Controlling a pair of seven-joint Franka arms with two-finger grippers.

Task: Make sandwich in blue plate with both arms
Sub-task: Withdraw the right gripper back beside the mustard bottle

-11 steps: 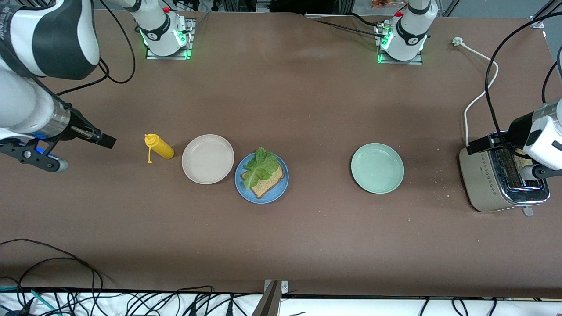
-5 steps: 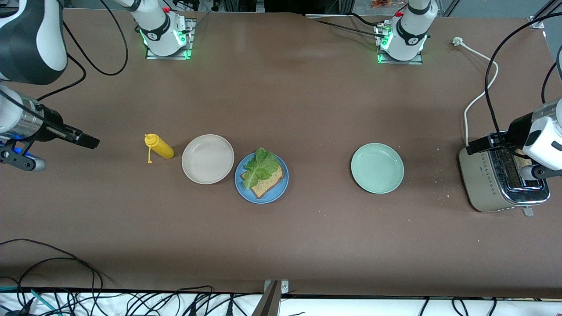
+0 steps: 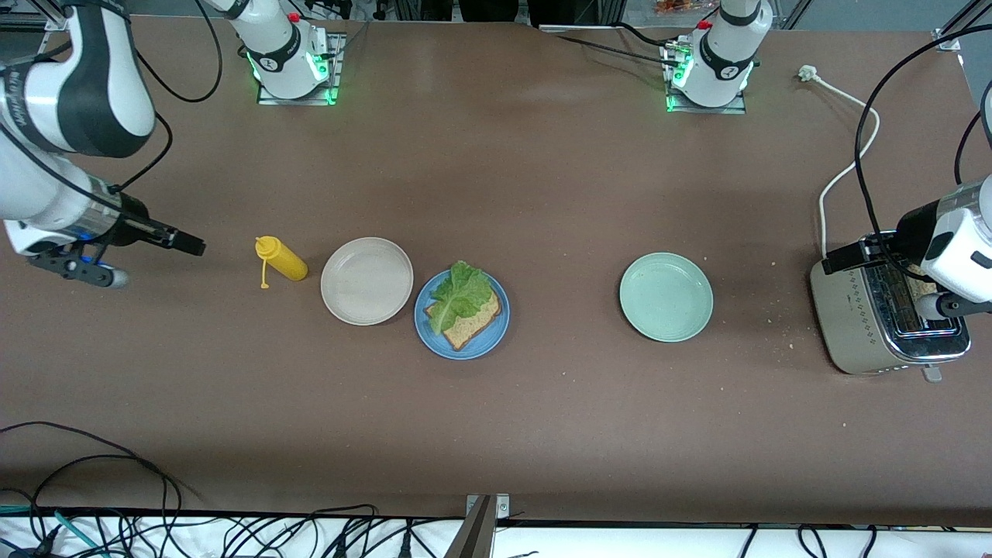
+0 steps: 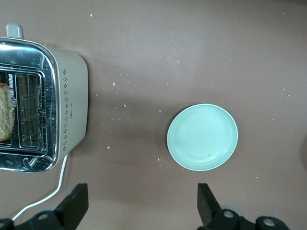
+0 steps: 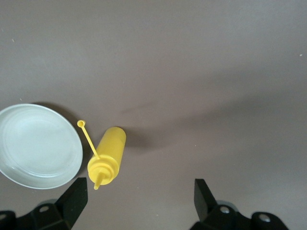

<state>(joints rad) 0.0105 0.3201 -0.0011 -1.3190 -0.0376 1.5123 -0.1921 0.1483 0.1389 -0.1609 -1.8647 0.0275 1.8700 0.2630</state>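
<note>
The blue plate holds one brown toast slice with a green lettuce leaf on top. A second toast slice stands in a slot of the toaster; it also shows in the left wrist view. My left gripper hangs open and empty over the toaster; its open fingers also show in the left wrist view. My right gripper is open and empty over the table at the right arm's end, beside the yellow bottle; its open fingers also show in the right wrist view.
A beige plate lies between the bottle and the blue plate. A mint-green plate lies between the blue plate and the toaster. The toaster's white cord runs toward the left arm's base. Crumbs lie round the toaster.
My right arm swung away from the bottle and then back toward it, its gripper staying open. My left gripper has barely moved over the toaster.
</note>
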